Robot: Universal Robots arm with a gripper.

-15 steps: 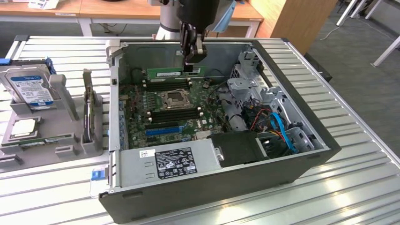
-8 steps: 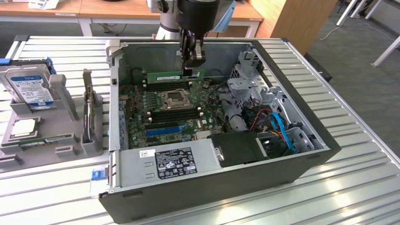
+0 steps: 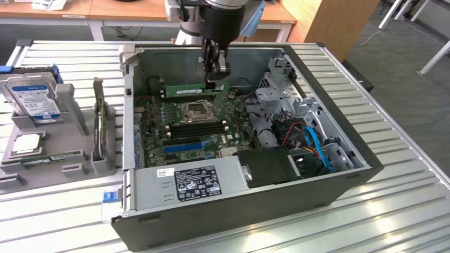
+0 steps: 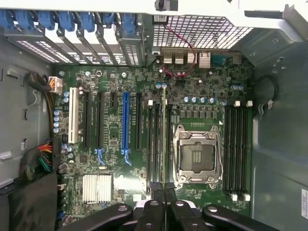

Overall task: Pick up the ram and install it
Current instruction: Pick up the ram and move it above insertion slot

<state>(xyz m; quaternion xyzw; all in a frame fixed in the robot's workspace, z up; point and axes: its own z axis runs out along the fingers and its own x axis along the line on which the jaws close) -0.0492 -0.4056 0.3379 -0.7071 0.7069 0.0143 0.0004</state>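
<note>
The ram (image 3: 194,89) is a thin green stick held level inside the open computer case (image 3: 239,221), near its far wall. My gripper (image 3: 216,78) reaches down from above and is shut on the stick's end nearer the exterior view's right. In the wrist view the ram (image 4: 164,134) shows edge-on as a thin line running out from between my gripper's (image 4: 164,191) fingers. It hangs over the dark memory slots (image 4: 155,144) beside the open CPU socket (image 4: 197,154). Whether it touches a slot I cannot tell.
A grey fixture (image 3: 67,171) at the exterior view's left holds a blue-labelled hard drive (image 3: 31,97) and a square silver processor chip (image 3: 27,143). Inside the case, the power supply (image 3: 189,182) lies near the front and a drive cage (image 3: 281,100) with blue cables (image 3: 320,150) sits right.
</note>
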